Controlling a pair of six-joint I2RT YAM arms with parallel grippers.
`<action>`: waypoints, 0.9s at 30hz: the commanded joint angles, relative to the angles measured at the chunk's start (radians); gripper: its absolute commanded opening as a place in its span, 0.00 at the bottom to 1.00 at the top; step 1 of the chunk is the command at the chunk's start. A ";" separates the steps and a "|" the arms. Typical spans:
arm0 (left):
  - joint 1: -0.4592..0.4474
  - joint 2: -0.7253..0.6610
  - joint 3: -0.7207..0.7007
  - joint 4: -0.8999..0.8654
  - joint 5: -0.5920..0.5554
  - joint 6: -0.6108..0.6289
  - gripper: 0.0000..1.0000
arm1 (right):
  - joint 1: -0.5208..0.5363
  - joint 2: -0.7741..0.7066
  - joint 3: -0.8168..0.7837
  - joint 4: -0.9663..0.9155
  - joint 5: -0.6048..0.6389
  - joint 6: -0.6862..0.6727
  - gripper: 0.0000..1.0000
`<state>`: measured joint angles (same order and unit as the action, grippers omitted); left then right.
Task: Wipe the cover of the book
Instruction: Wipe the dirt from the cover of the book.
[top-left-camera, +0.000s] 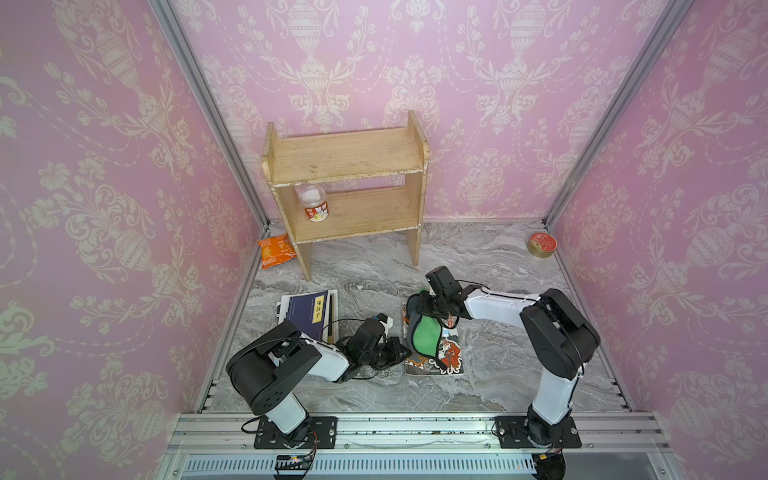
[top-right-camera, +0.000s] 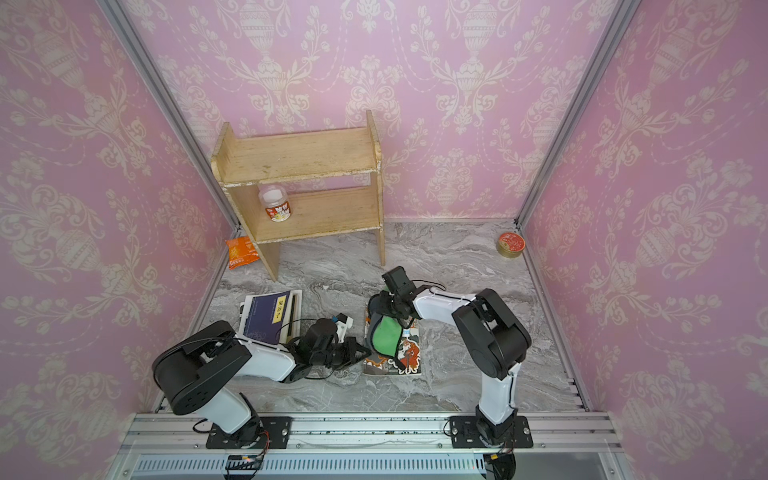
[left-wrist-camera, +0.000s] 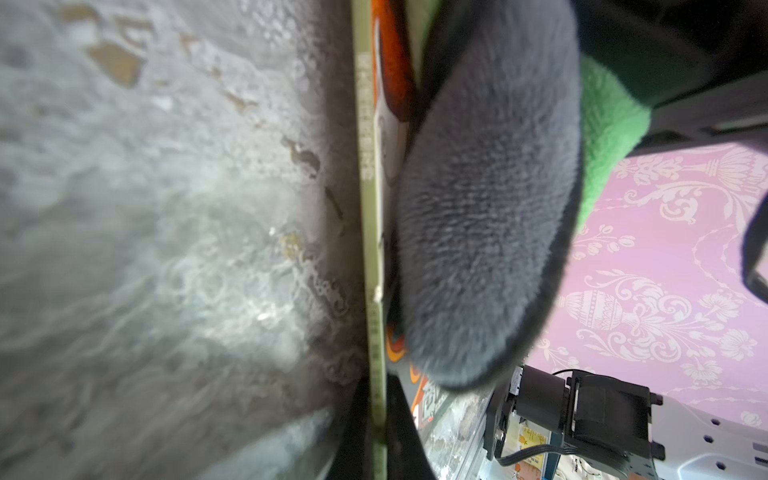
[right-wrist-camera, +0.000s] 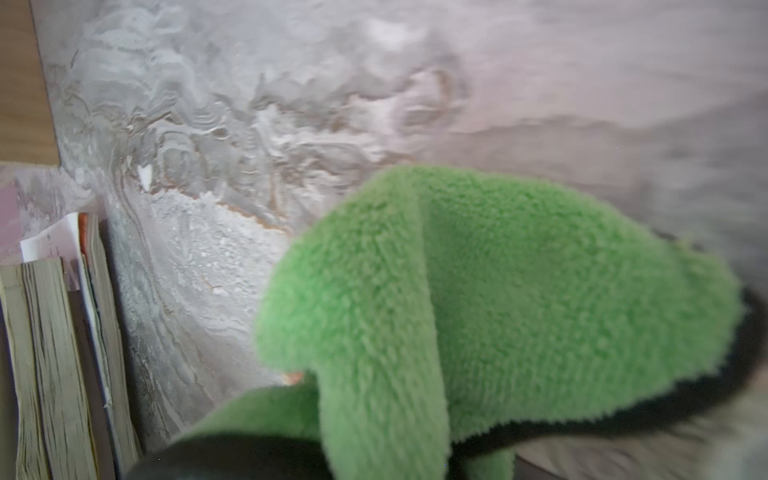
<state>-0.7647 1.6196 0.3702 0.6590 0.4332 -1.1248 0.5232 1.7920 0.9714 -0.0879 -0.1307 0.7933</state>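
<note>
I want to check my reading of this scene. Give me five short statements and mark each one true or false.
The green cloth lies on the illustrated book. True.
The right gripper is shut on the green cloth. True.
The jar stands on the top board of the wooden shelf. False: it stands on the lower board.
The red tin touches the blue book. False: they lie far apart.
The left gripper is open above the table. False: it is shut on the illustrated book's edge.
</note>
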 joint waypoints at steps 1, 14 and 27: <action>-0.007 0.024 -0.016 -0.011 -0.053 0.001 0.00 | -0.103 -0.005 -0.145 -0.196 0.061 -0.027 0.00; -0.009 0.032 -0.003 -0.011 -0.055 -0.007 0.00 | 0.194 0.219 0.143 -0.194 -0.023 0.064 0.00; -0.010 0.049 -0.001 0.015 -0.051 -0.011 0.00 | -0.063 -0.059 -0.211 -0.212 0.031 -0.013 0.00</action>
<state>-0.7700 1.6409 0.3702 0.6960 0.4313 -1.1465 0.4397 1.6814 0.8394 -0.0795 -0.1581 0.8074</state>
